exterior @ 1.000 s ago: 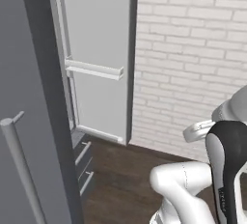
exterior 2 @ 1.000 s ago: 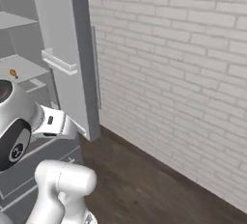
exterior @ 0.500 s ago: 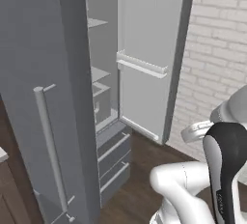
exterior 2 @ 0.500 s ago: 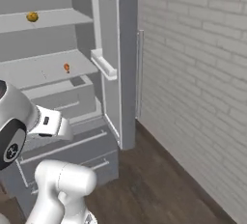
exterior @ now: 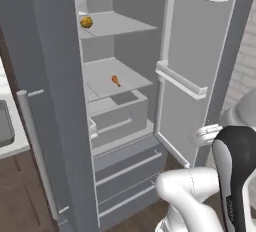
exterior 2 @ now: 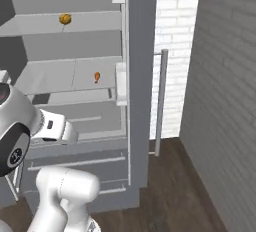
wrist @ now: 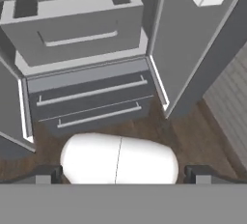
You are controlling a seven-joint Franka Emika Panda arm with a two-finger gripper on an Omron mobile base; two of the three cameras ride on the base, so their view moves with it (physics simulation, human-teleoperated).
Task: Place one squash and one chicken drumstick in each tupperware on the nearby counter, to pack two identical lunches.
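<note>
Now the base has turned to face the open fridge [exterior: 60, 101]; a squash [exterior: 86, 22] and drumstick [exterior: 115, 80] wait inside, and the gripper [wrist: 120, 175] is wide open, holding nothing.

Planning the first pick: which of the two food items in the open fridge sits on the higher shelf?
The squash, the round yellow-orange one, sits on the upper shelf. The chicken drumstick, slimmer and club-shaped, lies one shelf below.
</note>
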